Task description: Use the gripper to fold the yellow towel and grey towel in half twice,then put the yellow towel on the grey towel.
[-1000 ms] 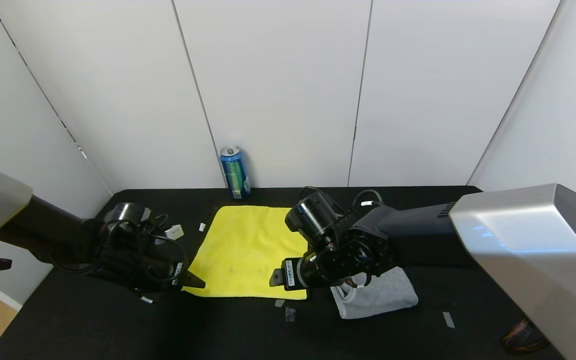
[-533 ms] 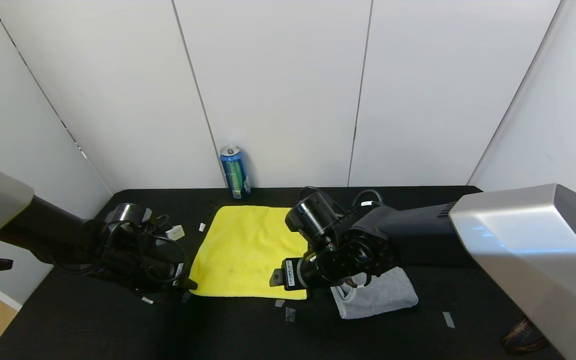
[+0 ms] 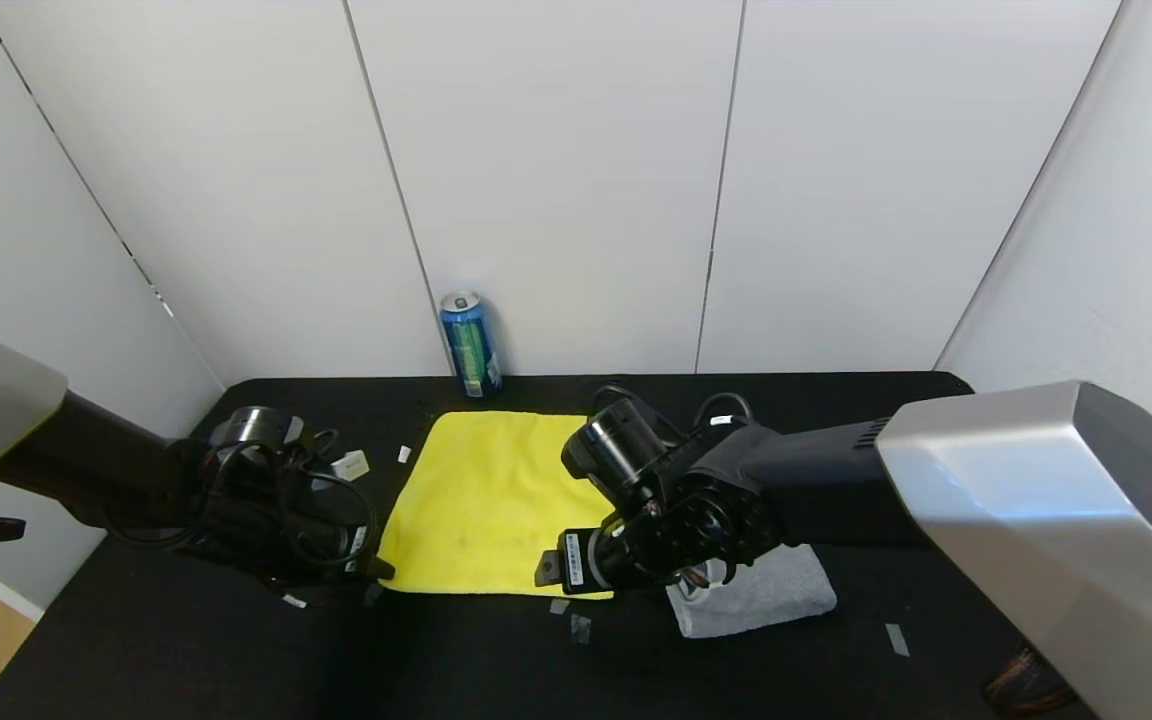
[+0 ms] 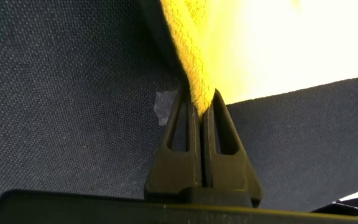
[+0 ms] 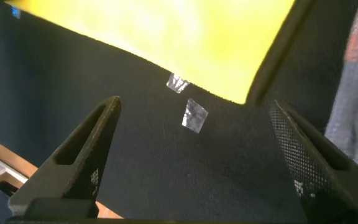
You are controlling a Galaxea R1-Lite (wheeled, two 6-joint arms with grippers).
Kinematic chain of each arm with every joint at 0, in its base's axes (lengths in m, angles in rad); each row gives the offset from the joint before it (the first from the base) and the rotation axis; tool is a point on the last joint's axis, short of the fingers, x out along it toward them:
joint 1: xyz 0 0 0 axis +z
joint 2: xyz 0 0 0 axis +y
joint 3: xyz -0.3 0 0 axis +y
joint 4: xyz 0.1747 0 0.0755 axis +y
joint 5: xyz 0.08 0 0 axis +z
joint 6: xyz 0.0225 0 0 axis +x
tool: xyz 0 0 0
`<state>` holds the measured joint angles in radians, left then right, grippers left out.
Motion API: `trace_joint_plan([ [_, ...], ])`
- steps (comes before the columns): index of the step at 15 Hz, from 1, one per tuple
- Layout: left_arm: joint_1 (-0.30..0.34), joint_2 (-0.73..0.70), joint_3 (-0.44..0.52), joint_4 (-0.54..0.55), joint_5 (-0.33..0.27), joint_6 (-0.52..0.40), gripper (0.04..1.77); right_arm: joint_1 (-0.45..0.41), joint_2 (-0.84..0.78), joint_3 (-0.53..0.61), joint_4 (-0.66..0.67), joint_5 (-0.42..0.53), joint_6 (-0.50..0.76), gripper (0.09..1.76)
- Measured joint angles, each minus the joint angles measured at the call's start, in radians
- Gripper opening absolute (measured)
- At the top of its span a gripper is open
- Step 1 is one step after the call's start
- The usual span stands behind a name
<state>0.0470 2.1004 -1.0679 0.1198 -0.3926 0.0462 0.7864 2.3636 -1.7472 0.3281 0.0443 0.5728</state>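
Note:
The yellow towel (image 3: 486, 500) lies spread flat on the black table, and in the left wrist view the yellow towel (image 4: 260, 43) runs down into my jaws. My left gripper (image 3: 381, 572) (image 4: 201, 94) sits at its near left corner, shut on the edge of the cloth. Over the near right corner hovers my right gripper (image 3: 548, 570) (image 5: 193, 104), open, with only bare table and tape scraps between its fingers. The grey towel (image 3: 771, 590) lies folded to the right of the yellow one, partly under my right wrist. Its edge, with an orange patch, shows as the grey towel (image 5: 352, 93).
A blue can (image 3: 470, 344) stands at the back wall behind the yellow towel. A small white block (image 3: 348, 464) and bits of tape (image 3: 579, 627) lie on the black table (image 3: 186, 650). White walls close in the back and sides.
My left gripper has closed on the yellow towel's near left corner, which pulled in slightly. The right arm has shifted a little to the left and lower over the near right corner.

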Motion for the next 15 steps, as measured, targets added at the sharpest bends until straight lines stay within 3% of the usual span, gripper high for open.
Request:
trace_joint_plan([
  [15,0.000,-0.011,0.006,0.001,0.004,0.000,0.12,-0.001,0.090,-0.057,-0.003,-0.002,0.001,1.71],
])
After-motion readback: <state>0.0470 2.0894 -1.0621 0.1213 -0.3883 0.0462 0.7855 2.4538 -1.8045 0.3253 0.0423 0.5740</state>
